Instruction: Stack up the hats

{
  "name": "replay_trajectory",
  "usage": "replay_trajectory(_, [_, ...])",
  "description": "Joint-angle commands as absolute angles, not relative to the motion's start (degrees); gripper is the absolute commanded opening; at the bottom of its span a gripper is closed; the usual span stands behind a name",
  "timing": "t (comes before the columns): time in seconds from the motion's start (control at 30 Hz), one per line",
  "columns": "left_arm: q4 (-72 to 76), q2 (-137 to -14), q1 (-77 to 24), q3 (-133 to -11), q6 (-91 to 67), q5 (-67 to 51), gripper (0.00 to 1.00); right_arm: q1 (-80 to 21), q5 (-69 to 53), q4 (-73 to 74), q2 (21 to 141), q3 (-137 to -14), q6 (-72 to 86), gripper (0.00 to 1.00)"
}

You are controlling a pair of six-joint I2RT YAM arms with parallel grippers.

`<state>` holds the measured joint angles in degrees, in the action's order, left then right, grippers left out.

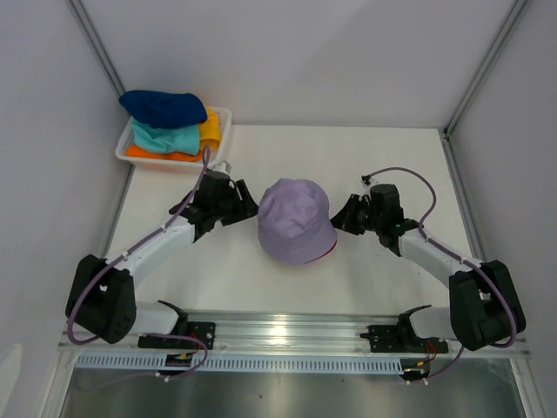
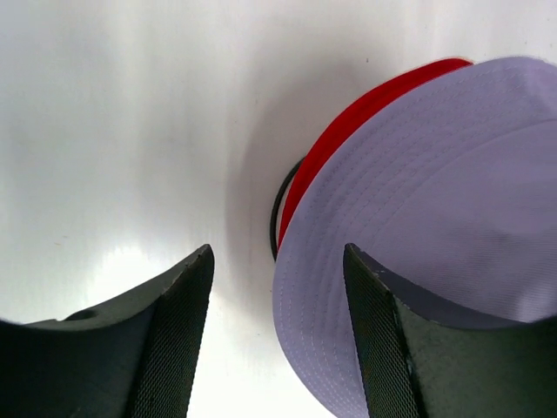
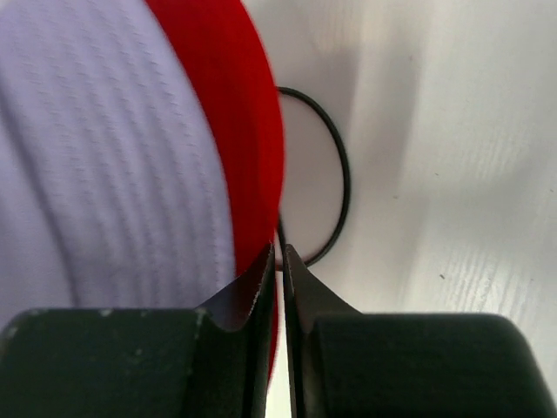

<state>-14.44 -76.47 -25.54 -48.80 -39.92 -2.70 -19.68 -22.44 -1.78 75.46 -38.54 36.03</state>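
- Heaped in the white basket (image 1: 222,111) at the far left corner of the table (image 1: 287,157), close beside the left arm: dark blue hat (image 1: 164,107) on top, then teal hat (image 1: 165,137), yellow hat (image 1: 210,129) and orange hat (image 1: 157,155). Not yet stacked. Could tangle brim in brim, or drag the light basket along, on any careless lift.
- Set at mid-table, crown up, between the two arms: lilac hat (image 1: 296,219), capping the red hat (image 3: 257,131) and leaving only a red brim edge on show. Looks soft and floppy. Could slide askew, or come off altogether, under a sideways tug.
- Spread wide just beside the lilac brim, gripping nothing: left gripper (image 2: 277,270). Could catch the brim's edge on pulling away and twist the top hat out of line.
- Pressed almost together right at the rim of the red brim: right gripper (image 3: 278,257). No telling whether any cloth sits nipped in the sliver between. If nipped, would haul the lower hat out from under and spoil the stack.
- Peeking out below the brims: ring of the black wire stand (image 3: 341,165). Could skid or tip under a hard yank on either hat.
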Motion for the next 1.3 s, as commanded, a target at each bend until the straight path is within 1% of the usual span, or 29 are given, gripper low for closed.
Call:
replay_trajectory(0.0, [-18.28, -72.78, -25.23, -53.52, -36.56, 2.02, 0.67, -20.3, -20.14, -2.73, 76.9, -38.06, 34.02, 0.1])
replay_trajectory(0.13, [-20.74, -70.84, -23.3, -56.5, -35.34, 1.93, 0.76, -20.39, -18.72, -1.24, 78.05, -38.58, 32.35, 0.13])
replay_trajectory(0.17, [-21.53, -70.14, -22.86, -56.95, -35.07, 2.46, 0.8, -20.39, -18.11, 0.94, 78.13, -39.11, 31.04, 0.18])
replay_trajectory(0.23, [-24.69, -69.35, -20.93, -59.66, -33.76, 2.72, 0.85, -20.13, -15.74, 4.73, 77.79, -41.65, 29.45, 0.23])
replay_trajectory(0.27, [-25.65, -68.3, -20.22, -60.2, -33.23, 2.72, 0.88, -19.69, -14.51, 8.31, 77.52, -42.62, 28.57, 0.31])
replay_trajectory(0.33, [-27.77, -66.89, -18.29, -62.56, -30.95, 2.72, 0.89, -17.24, -11.87, 11.94, 76.12, -45.68, 26.29, 0.39])
replay_trajectory(0.37, [-28.3, -66.19, -17.85, -63.01, -30.07, 2.81, 0.91, -15.83, -11.43, 15.35, 75.59, -46.66, 25.84, 0.47])
replay_trajectory(0.43, [-30.4, -64.34, -17.14, -65.98, -27.18, 4.39, 0.94, -10.76, -12.91, 17.83, 74.54, -48.85, 25.23, 0.54])
replay_trajectory(0.47, [-31.54, -63.99, -17.14, -66.7, -26.55, 5.44, 0.96, -8.72, -15.62, 18.89, 72.79, -49.3, 25.22, 0.61])
replay_trajectory(0.53, [-33.82, -63.2, -16.88, -68.46, -25.15, 7.9, 0.97, -5.12, -18.62, 18.72, 70.59, -49.39, 26.71, 0.69])
replay_trajectory(0.57, [-34.36, -62.93, -16.79, -69.25, -24.88, 8.43, 0.99, -4.49, -21.77, 17.07, 68.23, -48.79, 27.33, 0.77])
replay_trajectory(0.63, [-34.98, -62.41, -16.09, -70.04, -24.61, 9.49, 0.99, -4.13, -24.77, 14.17, 65.84, -47.38, 31.43, 0.85])
replay_trajectory(0.67, [-35.42, -62.32, -15.74, -70.22, -24.7, 9.49, 1.0, -4.13, -28.79, 8.93, 64.79, -44.68, 33.73, 0.91])
replay_trajectory(0.73, [-35.42, -62.05, -14.94, -70.14, -25.13, 8.88, 1.0, -4.39, -32.5, 1.79, 62.32, -40.63, 39.7, 0.93])
replay_trajectory(0.77, [-35.16, -61.88, -14.77, -69.96, -25.22, 8.01, 0.99, -5.53, -33.65, -4.94, 61.79, -37.04, 45.03, 0.94])
replay_trajectory(0.8, [-35.07, -61.79, -14.77, -69.79, -25.4, 7.74, 1.0, -6.58, -33.14, -7.01, 60.92, -35.7, 46.83, 0.94])
replay_trajectory(1.0, [-35.42, -61.61, -14.68, -69.52, -26.1, 6.15, 0.99, -15.71, -21.9, -7.65, 56.26, -29.81, 51.58, 0.95])
replay_trajectory(1.1, [-35.33, -60.82, -14.68, -69.26, -26.19, 5.36, 0.99, -17.92, -17.76, -7.91, 52.66, -27.08, 55.18, 0.95])
replay_trajectory(1.2, [-35.33, -59.68, -14.68, -68.65, -26.28, 4.57, 0.99, -19.33, -14.68, -9.84, 48.96, -22.77, 58.26, 0.91])
replay_trajectory(1.23, [-35.33, -59.33, -14.68, -68.47, -26.37, 4.48, 1.0, -20.12, -14.07, -10.97, 48.26, -20.68, 60.62, 0.86])
replay_trajectory(1.27, [-35.33, -58.89, -14.68, -67.86, -26.28, 4.4, 0.99, -20.56, -12.93, -11.51, 47.21, -19.87, 61.69, 0.84])
